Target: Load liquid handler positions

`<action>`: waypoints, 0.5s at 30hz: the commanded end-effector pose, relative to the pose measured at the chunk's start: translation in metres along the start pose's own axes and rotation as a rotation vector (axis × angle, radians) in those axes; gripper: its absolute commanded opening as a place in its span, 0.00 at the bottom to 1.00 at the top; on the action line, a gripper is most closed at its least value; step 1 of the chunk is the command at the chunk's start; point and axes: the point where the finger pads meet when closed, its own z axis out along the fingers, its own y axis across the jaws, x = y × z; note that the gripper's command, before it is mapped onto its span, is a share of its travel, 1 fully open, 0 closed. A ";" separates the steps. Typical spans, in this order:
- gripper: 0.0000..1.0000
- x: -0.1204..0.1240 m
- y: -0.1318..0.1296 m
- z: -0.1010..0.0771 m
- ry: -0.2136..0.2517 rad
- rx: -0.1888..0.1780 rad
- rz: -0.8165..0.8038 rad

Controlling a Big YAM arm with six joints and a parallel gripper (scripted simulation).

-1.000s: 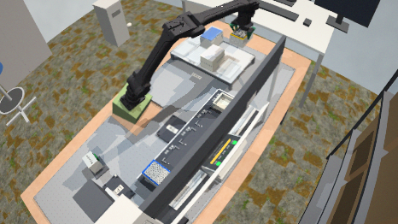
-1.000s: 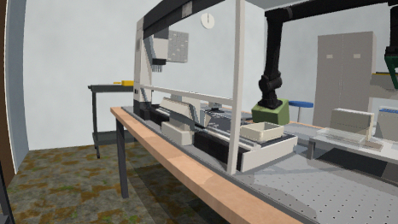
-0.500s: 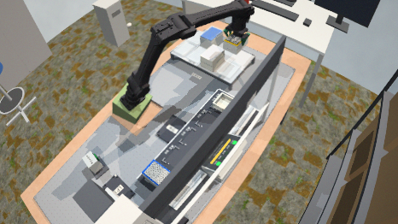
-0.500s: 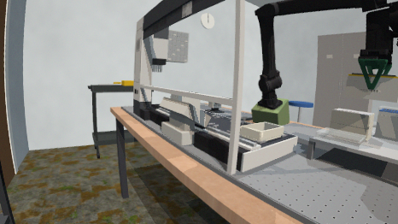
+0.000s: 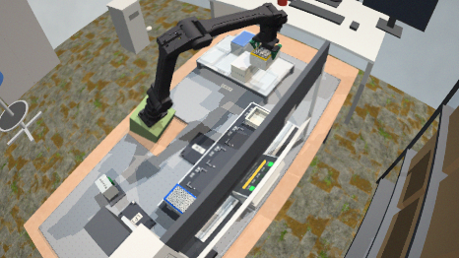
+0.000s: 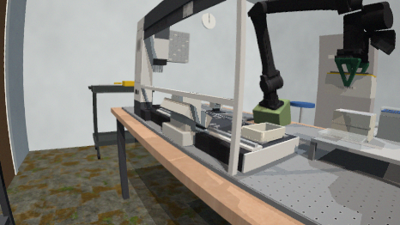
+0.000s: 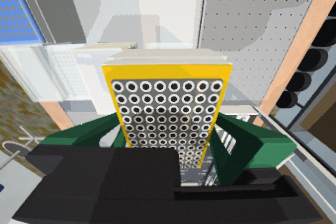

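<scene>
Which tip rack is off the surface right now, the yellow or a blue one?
The yellow tip rack, clamped in the end effector above the shelf; both blue racks rest down.
</scene>
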 end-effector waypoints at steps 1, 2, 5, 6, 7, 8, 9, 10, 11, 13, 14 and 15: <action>0.00 0.012 -0.014 -0.020 -0.053 0.016 0.013; 0.00 0.017 -0.014 -0.020 -0.053 0.016 0.013; 0.00 0.032 -0.014 -0.019 -0.053 0.016 0.013; 0.00 0.037 -0.014 -0.018 -0.052 0.016 0.012; 0.00 0.042 -0.014 -0.018 -0.052 0.016 0.012; 0.00 0.046 -0.014 -0.018 -0.052 0.016 0.012; 0.00 0.051 -0.014 -0.018 -0.052 0.016 0.012; 0.00 0.056 -0.014 -0.018 -0.052 0.016 0.011; 0.00 0.061 -0.014 -0.017 -0.051 0.016 0.011; 0.00 0.066 -0.015 -0.017 -0.051 0.017 0.012; 0.00 0.066 -0.015 -0.017 -0.051 0.017 0.012; 0.00 0.067 -0.007 -0.020 -0.060 0.016 -0.007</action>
